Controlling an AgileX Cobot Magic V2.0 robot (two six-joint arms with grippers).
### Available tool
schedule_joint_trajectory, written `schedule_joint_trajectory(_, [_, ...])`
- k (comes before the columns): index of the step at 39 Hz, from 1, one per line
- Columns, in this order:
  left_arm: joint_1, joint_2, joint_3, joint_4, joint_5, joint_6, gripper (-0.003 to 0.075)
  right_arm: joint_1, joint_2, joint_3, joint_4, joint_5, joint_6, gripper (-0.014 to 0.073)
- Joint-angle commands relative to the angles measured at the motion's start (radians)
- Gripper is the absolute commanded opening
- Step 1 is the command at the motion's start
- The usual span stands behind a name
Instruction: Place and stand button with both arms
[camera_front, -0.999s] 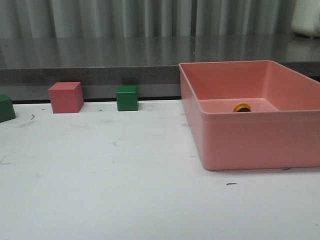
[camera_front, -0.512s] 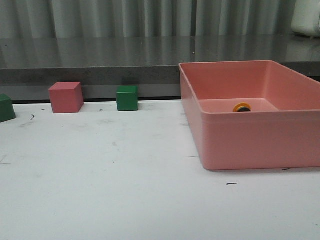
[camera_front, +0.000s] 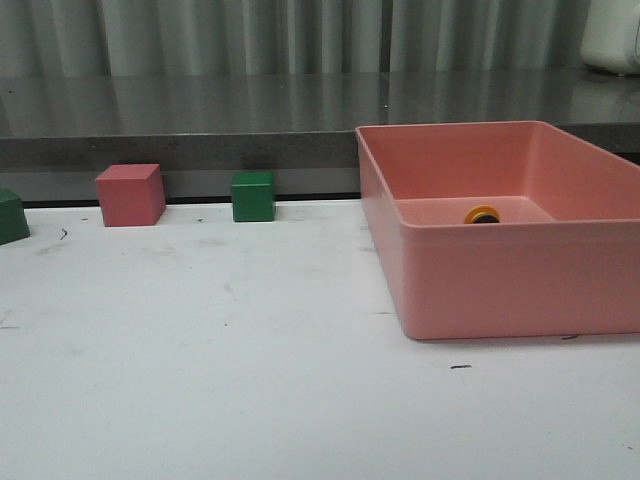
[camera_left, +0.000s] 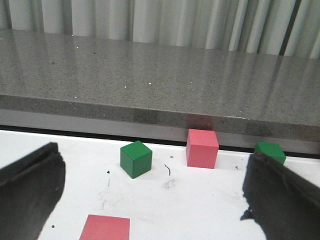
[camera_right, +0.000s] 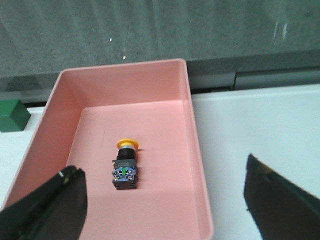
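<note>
Button (camera_right: 126, 166) lying on its side on the floor of a pink bin (camera_right: 197, 150), near the middle of the bin and touching none of its walls. It has a yellow mushroom cap, a silver collar below the cap, and a black blocky body; the end of the body shows small blue and green details. In the front view only the yellow cap and a bit of dark body (camera_front: 482, 214) show above the bin's near wall (camera_front: 520, 280).

The bin sits on the right side of a white tabletop (camera_front: 220, 370). Along the far edge of the tabletop, in front of a grey stone ledge (camera_front: 200, 110), stand a pink cube (camera_front: 130, 194), a green cube (camera_front: 253, 196) to its right, and another green cube (camera_front: 12, 216) cut off at the left edge of the view.

The right hand (camera_right: 165, 205) hangs above the near end of the bin with its two dark fingers (camera_right: 47, 207) spread wide apart, holding nothing. The left hand (camera_left: 160, 200) is above the left part of the tabletop, its fingers (camera_left: 30, 192) likewise spread wide and empty, with cubes ahead of it.

Compared with a second ago, the front view looks almost the same: the bin and cubes sit a touch further left in the picture, and the button has not moved in the bin.
</note>
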Motion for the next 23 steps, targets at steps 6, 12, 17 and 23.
schedule_joint_trajectory(6, [-0.006, 0.014, -0.037, -0.008, -0.085, -0.008, 0.0692, 0.128, 0.295, -0.260, 0.012, 0.052, -0.004, 0.0650])
schedule_joint_trajectory(12, [-0.006, 0.014, -0.037, -0.008, -0.085, -0.008, 0.0692, 0.166, 0.485, -0.430, 0.015, 0.185, 0.036, 0.0650])
schedule_joint_trajectory(17, [-0.006, 0.014, -0.037, -0.008, -0.085, -0.008, 0.0692, 0.164, 0.632, -0.575, 0.015, 0.327, 0.061, 0.0650])
schedule_joint_trajectory(23, [-0.006, 0.014, -0.037, -0.008, -0.085, -0.008, 0.0692, 0.158, 0.773, -0.705, 0.014, 0.459, 0.083, 0.0650])
